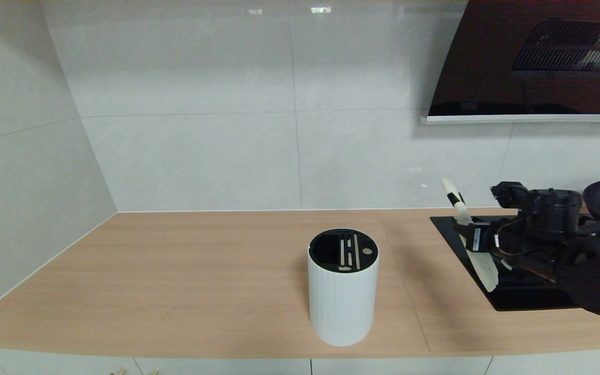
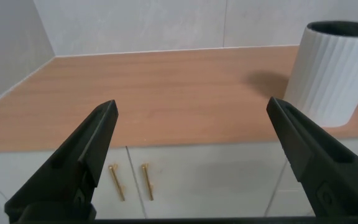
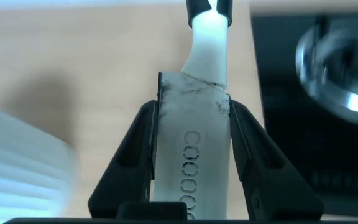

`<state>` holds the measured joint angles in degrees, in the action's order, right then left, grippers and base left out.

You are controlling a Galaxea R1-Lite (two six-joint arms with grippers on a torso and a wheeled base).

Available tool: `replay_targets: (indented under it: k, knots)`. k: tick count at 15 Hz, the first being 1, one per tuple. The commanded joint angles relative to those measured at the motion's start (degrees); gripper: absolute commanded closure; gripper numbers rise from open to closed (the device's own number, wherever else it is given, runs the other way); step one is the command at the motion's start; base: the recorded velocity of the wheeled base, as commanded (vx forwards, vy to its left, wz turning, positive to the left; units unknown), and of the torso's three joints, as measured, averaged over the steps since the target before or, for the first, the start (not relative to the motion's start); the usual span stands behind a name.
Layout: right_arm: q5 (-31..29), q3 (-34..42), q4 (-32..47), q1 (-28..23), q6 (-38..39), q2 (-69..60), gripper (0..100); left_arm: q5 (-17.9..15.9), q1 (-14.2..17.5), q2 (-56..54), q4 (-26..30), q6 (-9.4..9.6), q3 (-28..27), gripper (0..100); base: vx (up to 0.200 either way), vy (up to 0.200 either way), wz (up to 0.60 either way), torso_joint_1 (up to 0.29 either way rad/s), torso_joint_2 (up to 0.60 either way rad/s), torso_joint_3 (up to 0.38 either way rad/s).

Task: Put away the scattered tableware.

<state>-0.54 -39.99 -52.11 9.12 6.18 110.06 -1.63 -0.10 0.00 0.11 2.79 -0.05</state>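
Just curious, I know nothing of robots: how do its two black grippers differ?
The left gripper has its jaws wide apart, empty; the right gripper has them shut on a cream-white flat utensil. Left sits by the wooden counter edge; right by the black cooktop. Both are black.

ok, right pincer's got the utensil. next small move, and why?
Probably swing the right pincer to the robot's left until it is over the white holder. It's shut on the white utensil, tilted above the black cooktop, well aside from the holder's top slots.
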Motion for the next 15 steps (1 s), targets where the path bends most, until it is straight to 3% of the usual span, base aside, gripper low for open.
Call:
replay_targets:
  k: [1, 2, 3, 4, 5, 8, 9, 10, 12, 13, 15]
  knots:
    - [1.15, -1.59, 1.84, 3.98, -0.03, -10.74, 100, -4.08, 0.01, 0.0, 0.07, 2.04, -1.36, 0, 0.0, 0.0, 0.0, 0.0, 0.0, 0.0]
    - [1.33, -2.64, 3.07, 5.03, -0.03, -11.88, 100, -7.77, -0.08, 0.62, 0.51, 1.95, -3.91, 0, 0.0, 0.0, 0.0, 0.0, 0.0, 0.0]
    - [1.85, -5.45, 6.41, 8.28, -0.03, -14.34, 100, -16.21, -0.08, 8.53, 2.44, 0.11, -13.22, 0, 0.0, 0.0, 0.0, 0.0, 0.0, 0.0]
    - [1.94, -6.42, 7.47, 9.43, -0.03, -15.05, 100, -18.76, -0.08, 12.48, 2.97, -0.95, -17.44, 0, 0.0, 0.0, 0.0, 0.0, 0.0, 0.0]
    - [1.94, -8.09, 8.43, 12.68, -0.03, -15.75, 100, -22.54, -0.08, 24.26, 3.67, -1.39, -25.88, 0, 0.0, 0.0, 0.0, 0.0, 0.0, 0.0]
    - [1.85, -10.64, 9.05, 18.92, -0.03, -15.75, 100, -23.77, -0.69, 47.72, 3.41, -1.74, -40.03, 0, 0.0, 0.0, 0.0, 0.0, 0.0, 0.0]
    - [1.85, -10.99, 9.31, 20.06, -0.03, -15.75, 100, -23.77, -2.1, 51.33, 3.41, -1.91, -42.05, 0, 0.0, 0.0, 0.0, 0.0, 0.0, 0.0]
    - [1.77, -10.73, 9.75, 22.43, -0.03, -15.84, 100, -23.68, -9.31, 58.27, 2.0, -4.29, -44.69, 0, 0.0, 0.0, 0.0, 0.0, 0.0, 0.0]
    - [1.5, -10.2, 9.84, 25.6, 0.06, -16.1, 100, -23.24, -16.07, 65.13, -3.98, -5.78, -44.78, 0, 0.0, 0.0, 0.0, 0.0, 0.0, 0.0]
    - [1.5, -10.2, 9.84, 26.3, 0.06, -16.37, 100, -23.15, -17.04, 66.71, -5.56, -6.04, -44.78, 0, 0.0, 0.0, 0.0, 0.0, 0.0, 0.0]
    - [1.33, -9.32, 10.54, 31.57, 0.15, -16.54, 100, -22.98, -18.62, 75.15, -16.55, -8.15, -43.63, 0, 0.0, 0.0, 0.0, 0.0, 0.0, 0.0]
